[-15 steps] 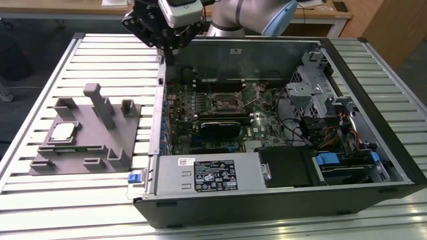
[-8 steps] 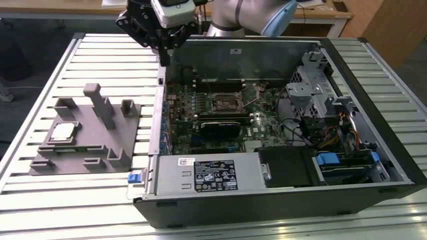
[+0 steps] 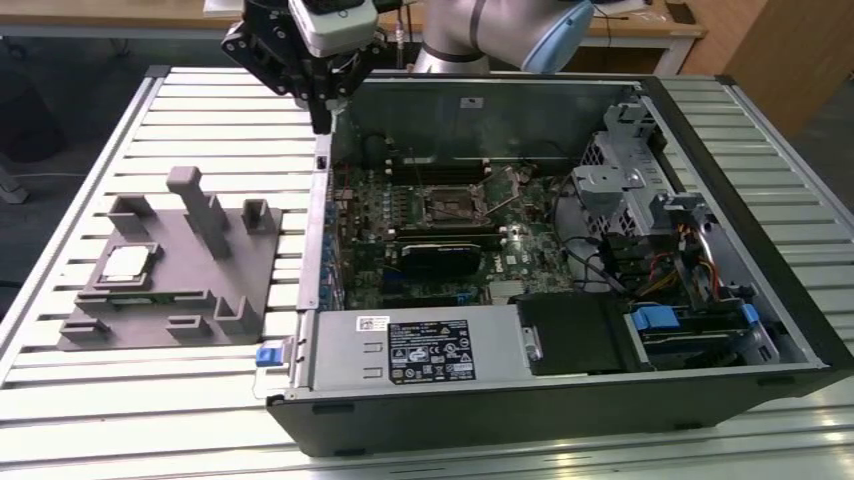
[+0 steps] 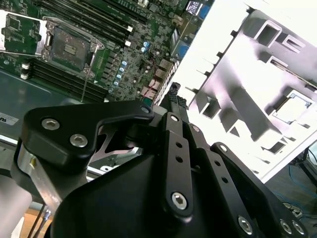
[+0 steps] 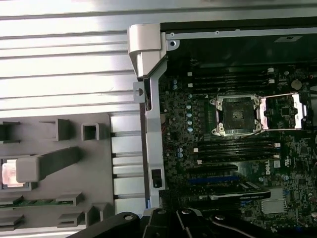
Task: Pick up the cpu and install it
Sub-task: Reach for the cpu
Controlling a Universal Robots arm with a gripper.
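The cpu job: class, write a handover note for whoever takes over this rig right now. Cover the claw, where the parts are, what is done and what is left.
Claw: shut, holding nothing, raised near the computer case wall on the exterior view's left.
cpu: lies flat in the grey holder on the table beside the case, apart from the claw.
Socket: cover frame swung open, no chip in it.
Done: nothing that shows.
Left: cpu not yet picked up, not yet installed.
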